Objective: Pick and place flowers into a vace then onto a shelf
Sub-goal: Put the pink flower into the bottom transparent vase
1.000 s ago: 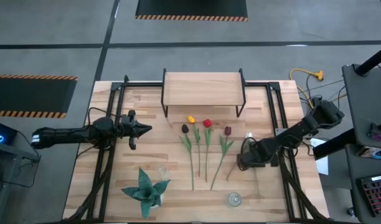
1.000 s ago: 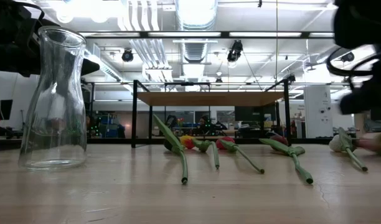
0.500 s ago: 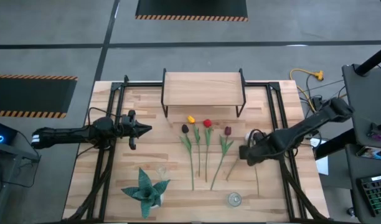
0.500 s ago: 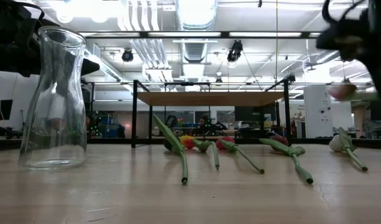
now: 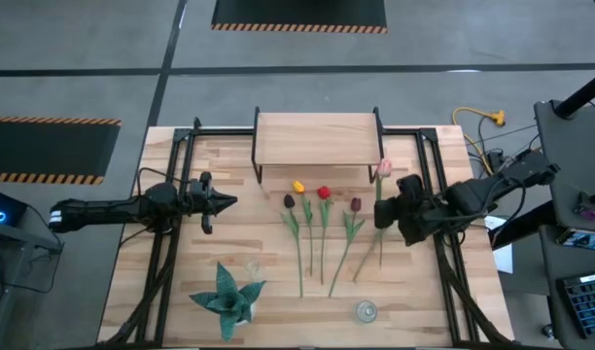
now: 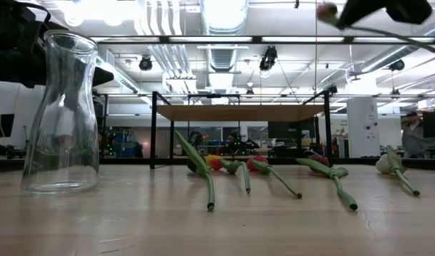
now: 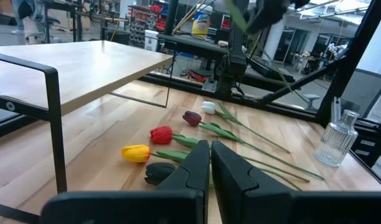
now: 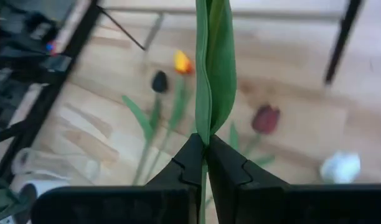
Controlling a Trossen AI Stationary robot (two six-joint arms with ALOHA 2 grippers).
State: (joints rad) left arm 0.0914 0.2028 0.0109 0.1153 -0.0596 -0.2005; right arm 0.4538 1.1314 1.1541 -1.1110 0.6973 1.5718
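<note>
— What are you holding over there on the right?

— My right gripper point(image 8: 205, 155) is clamping one tulip point(image 5: 383, 169) by its stem — I'm carrying it in the air above the table point(image 5: 171, 282), near the right front leg of the shelf point(image 5: 317, 137). Its pale pink head is pointing toward the shelf, and the green leaf is standing up straight between my fingers point(image 8: 189, 163).

— And the other flowers?

— Four are lying side by side on the table just in front of the shelf: the yellow-orange tulip point(image 5: 298, 187), the red tulip point(image 5: 324, 192), the black tulip point(image 5: 289, 201) and the maroon tulip point(image 5: 356, 204), stems running toward the front edge. A white tulip point(image 6: 385, 163) is lying further toward the right edge.

— The vase?

— The clear glass vase point(image 5: 365, 311) is standing upright near the front edge, empty, with the spiky teal plant point(image 5: 227, 297) toward the front left corner.

— Your left side?

— My left gripper point(image 5: 231, 201) is hovering over the left half of the table, fingers pressed together, holding nothing.
</note>
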